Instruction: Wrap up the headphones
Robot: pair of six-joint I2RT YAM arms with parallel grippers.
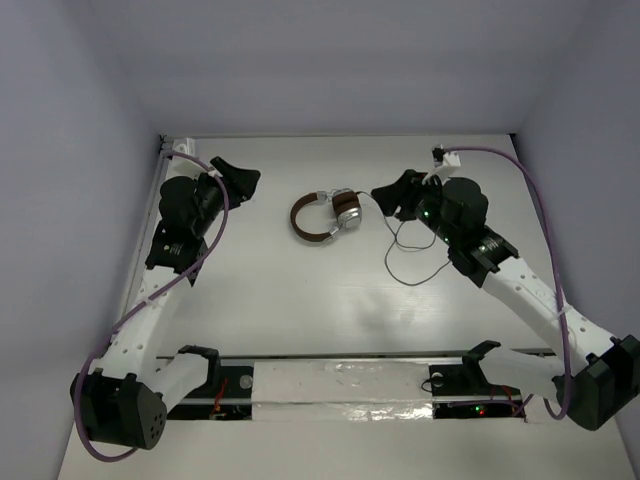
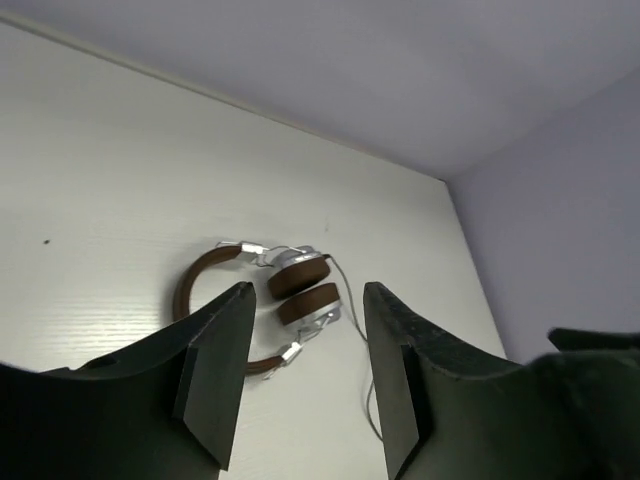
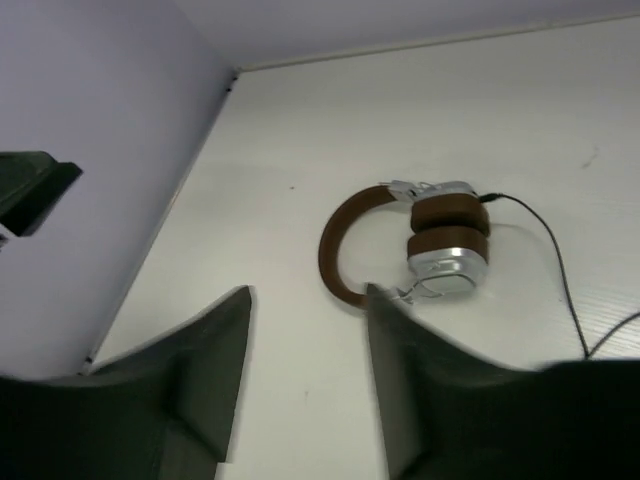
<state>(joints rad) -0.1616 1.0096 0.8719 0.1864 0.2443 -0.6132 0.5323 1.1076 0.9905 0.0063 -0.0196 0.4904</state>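
Black two-finger left gripper [image 2: 307, 290] and right gripper [image 3: 308, 292], both spread and empty, flank the brown-and-silver over-ear headphones [image 1: 347, 210], seemingly lining up on its loose thin dark cord [image 3: 556, 255].

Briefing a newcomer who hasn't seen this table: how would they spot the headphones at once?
On the white table, look at the far half, between the left gripper and right gripper. The headphones lie flat there, earcups together. They alone are brown and silver, trailing a thin dark cord, unlike the thick purple cables.
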